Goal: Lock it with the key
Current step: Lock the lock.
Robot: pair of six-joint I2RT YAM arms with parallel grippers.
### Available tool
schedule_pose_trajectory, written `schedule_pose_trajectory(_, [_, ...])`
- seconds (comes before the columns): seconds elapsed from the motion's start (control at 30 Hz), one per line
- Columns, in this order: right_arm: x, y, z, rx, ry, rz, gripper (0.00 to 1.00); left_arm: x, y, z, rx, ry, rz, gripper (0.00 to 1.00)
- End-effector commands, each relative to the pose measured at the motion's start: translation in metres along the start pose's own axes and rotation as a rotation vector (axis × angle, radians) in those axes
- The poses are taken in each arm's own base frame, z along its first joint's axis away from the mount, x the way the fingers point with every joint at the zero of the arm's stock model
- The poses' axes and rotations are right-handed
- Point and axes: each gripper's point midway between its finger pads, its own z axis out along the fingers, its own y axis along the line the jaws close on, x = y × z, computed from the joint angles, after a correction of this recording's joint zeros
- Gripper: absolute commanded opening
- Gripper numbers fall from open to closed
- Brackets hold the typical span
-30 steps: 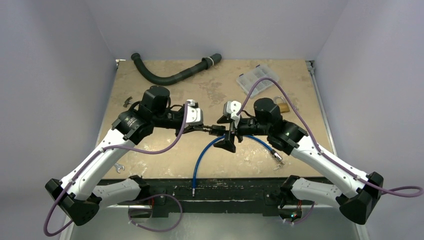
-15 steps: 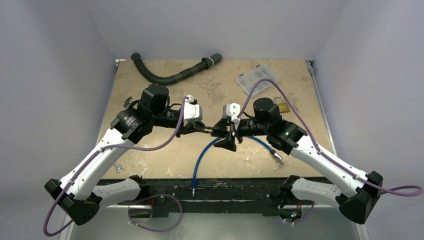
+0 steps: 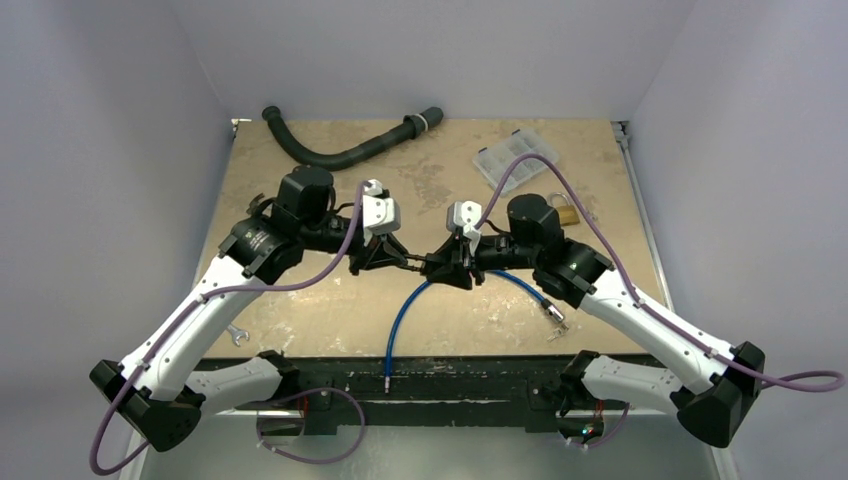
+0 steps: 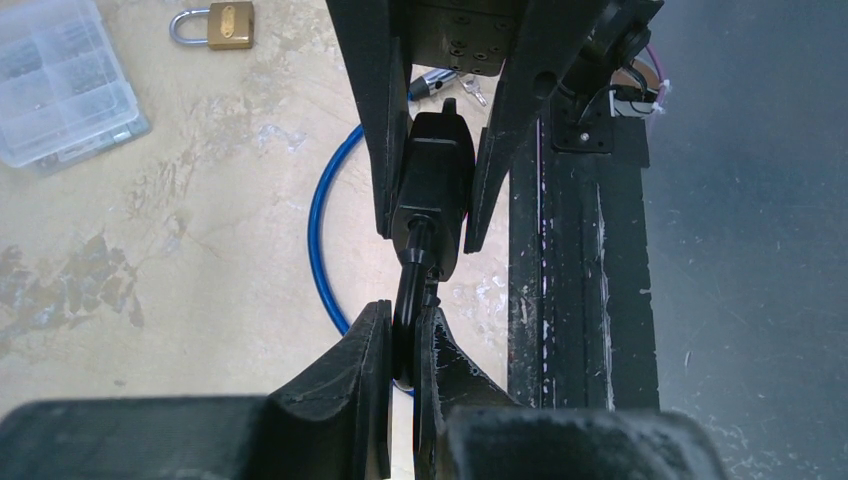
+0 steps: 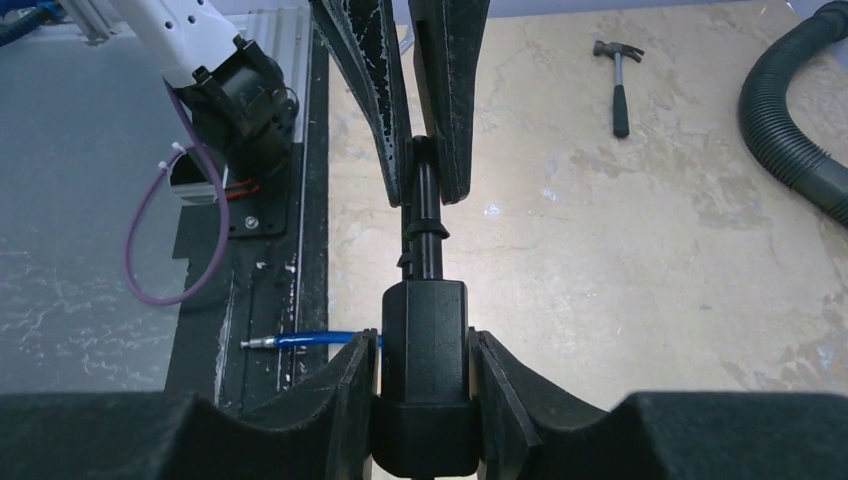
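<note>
Black blocky lock body (image 5: 424,315) hangs above the blue cable loop (image 4: 314,235), clamped in the right claw (image 5: 424,350) so it resists twisting. The left claw (image 4: 403,322) pinches the slim black shackle.

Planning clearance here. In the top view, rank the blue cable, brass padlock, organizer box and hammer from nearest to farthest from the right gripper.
From the right gripper:
1. Blue cable, on the table right by it.
2. Brass padlock, off to the right, and organizer box, toward the back right: too close to call.
3. Hammer, far across by the left edge.
</note>
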Motion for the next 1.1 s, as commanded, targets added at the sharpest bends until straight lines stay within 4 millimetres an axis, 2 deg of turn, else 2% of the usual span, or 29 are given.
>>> schedule_pose_trajectory(0.0, [-0.022,0.007,0.001,-0.040,-0.062,-0.008,0.00,-0.058,0.007,-0.011,-0.024,-0.180,0.082,0.00])
schedule_pose_trajectory(0.2, [-0.026,0.003,-0.001,-0.011,-0.069,-0.008,0.00,-0.055,0.012,-0.013,-0.035,-0.174,0.055,0.00])
schedule_pose_trajectory(0.23, [-0.026,0.002,-0.001,-0.005,-0.065,-0.003,0.13,-0.056,0.013,-0.014,-0.040,-0.179,0.052,0.00])
schedule_pose_trajectory(0.3, [-0.027,-0.001,-0.003,0.020,-0.063,0.016,0.59,-0.060,0.018,-0.018,-0.065,-0.198,0.038,0.00])
schedule_pose_trajectory(0.33, [-0.030,-0.005,-0.005,0.033,-0.077,0.038,0.75,-0.062,0.021,-0.021,-0.074,-0.211,0.026,0.00])
schedule_pose_trajectory(0.37, [-0.037,-0.009,-0.008,0.036,-0.108,0.077,0.81,-0.064,0.025,-0.024,-0.084,-0.226,0.012,0.00])
schedule_pose_trajectory(0.5, [-0.070,-0.033,-0.020,-0.033,-0.198,0.244,0.83,-0.073,0.035,-0.036,-0.079,-0.289,-0.066,0.00])
schedule_pose_trajectory(0.57, [-0.078,-0.042,-0.023,-0.059,-0.200,0.264,0.82,-0.081,0.034,-0.037,-0.064,-0.309,-0.084,0.00])
schedule_pose_trajectory(0.7, [-0.087,-0.030,-0.026,-0.167,-0.211,0.249,0.83,-0.096,0.038,-0.038,-0.061,-0.361,-0.128,0.00])
schedule_pose_trajectory(0.87, [-0.090,-0.028,-0.027,-0.171,-0.232,0.289,0.83,-0.100,0.042,-0.036,-0.059,-0.385,-0.165,0.00])
schedule_pose_trajectory(1.07, [-0.098,-0.030,-0.027,-0.165,-0.258,0.242,0.76,-0.106,0.042,-0.033,-0.031,-0.416,-0.196,0.00])
